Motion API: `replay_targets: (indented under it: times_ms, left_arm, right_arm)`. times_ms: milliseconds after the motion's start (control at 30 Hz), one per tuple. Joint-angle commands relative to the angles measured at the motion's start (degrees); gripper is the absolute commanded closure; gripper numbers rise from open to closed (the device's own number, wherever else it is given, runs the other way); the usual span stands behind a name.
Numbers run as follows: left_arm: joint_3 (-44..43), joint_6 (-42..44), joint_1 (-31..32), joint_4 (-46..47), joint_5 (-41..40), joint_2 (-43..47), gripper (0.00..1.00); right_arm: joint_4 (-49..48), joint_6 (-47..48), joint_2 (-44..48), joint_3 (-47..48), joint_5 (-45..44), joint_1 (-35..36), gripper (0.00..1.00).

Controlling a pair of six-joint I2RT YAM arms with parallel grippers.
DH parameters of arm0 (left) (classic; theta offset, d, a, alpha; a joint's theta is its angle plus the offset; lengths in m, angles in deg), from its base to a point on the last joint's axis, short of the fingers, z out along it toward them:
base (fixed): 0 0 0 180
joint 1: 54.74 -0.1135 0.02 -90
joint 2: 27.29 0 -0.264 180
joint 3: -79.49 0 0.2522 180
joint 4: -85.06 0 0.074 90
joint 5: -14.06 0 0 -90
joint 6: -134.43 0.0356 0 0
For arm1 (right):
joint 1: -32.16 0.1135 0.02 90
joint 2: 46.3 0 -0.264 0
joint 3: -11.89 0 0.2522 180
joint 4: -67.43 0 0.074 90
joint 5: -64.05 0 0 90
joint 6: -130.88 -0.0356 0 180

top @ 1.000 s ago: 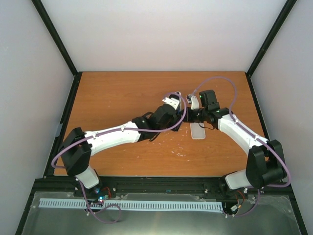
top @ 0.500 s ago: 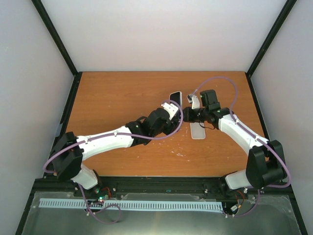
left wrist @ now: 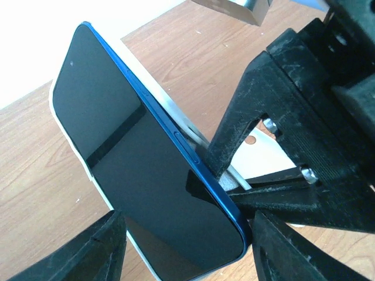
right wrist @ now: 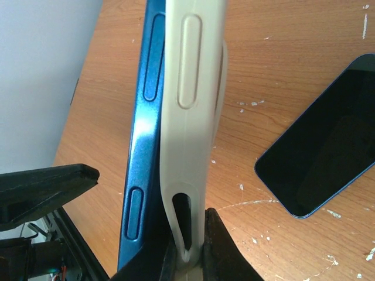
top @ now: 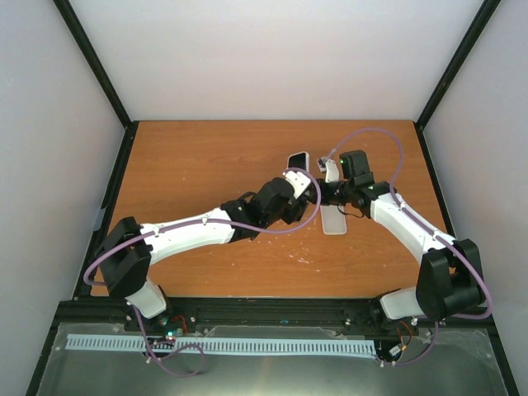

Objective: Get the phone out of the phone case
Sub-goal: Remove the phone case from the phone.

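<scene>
A blue phone (left wrist: 135, 158) with a black screen stands on edge above the table, partly in a white case (left wrist: 88, 171). In the top view the phone (top: 296, 160) is at the table's middle. My right gripper (right wrist: 190, 249) is shut on the case's (right wrist: 190, 88) thin edge; the phone's blue side (right wrist: 143, 117) has come away from the case on one side. My left gripper (left wrist: 187, 249) is open, with a finger on each side of the phone's near end. In the top view the left gripper (top: 299, 178) and the right gripper (top: 324, 188) meet at the phone.
A second phone (right wrist: 322, 152) with a dark screen lies flat on the wooden table, just beside the right gripper; it also shows in the top view (top: 333, 221). Black frame posts and white walls surround the table (top: 190, 165).
My left arm has shifted a little and turned its gripper, which has stayed at the phone. The right gripper and the phone have stayed in place.
</scene>
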Motion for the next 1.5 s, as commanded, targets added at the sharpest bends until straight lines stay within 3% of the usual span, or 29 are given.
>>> replay_targets:
  times_ms: [0, 300, 667, 867, 967, 1133, 1300, 1467]
  left_arm:
    - [-3.2, 2.4, 0.8, 0.8, -4.7, -1.1, 0.41]
    - [-0.3, 3.4, 0.9, 1.2, -1.9, -0.3, 0.38]
    - [-1.8, 6.9, 0.9, 5.5, -14.5, -3.8, 0.38]
    - [-1.6, 13.9, 1.0, 11.4, -21.1, -6.7, 0.4]
    - [-0.6, 17.0, 1.5, 15.3, -25.1, -7.7, 0.48]
    - [4.1, 14.2, 1.4, 19.1, -25.3, -2.1, 0.62]
    - [5.1, 13.3, 1.2, 17.8, -22.0, -1.2, 0.67]
    - [3.1, 14.7, 1.3, 17.3, -24.2, -4.4, 0.83]
  right_arm:
    - [-2.7, -0.6, 2.3, 1.0, 1.9, -0.3, 0.97]
    - [-4.2, -2.8, 1.8, 0.0, 5.5, -2.1, 0.97]
    - [-4.6, -2.8, 1.3, -0.4, 8.4, -2.2, 0.97]
    - [-3.9, -2.6, 1.2, -0.3, 10.6, -2.2, 0.97]
    - [-3.2, -2.2, 1.5, 0.1, 11.0, -2.3, 0.97]
    - [-1.3, -0.9, 2.0, 0.4, 11.0, -2.2, 0.97]
    - [-2.5, -1.5, 1.7, -0.1, 12.6, -2.3, 0.97]
    - [-3.8, -2.8, 1.8, -0.4, 14.3, -2.2, 0.97]
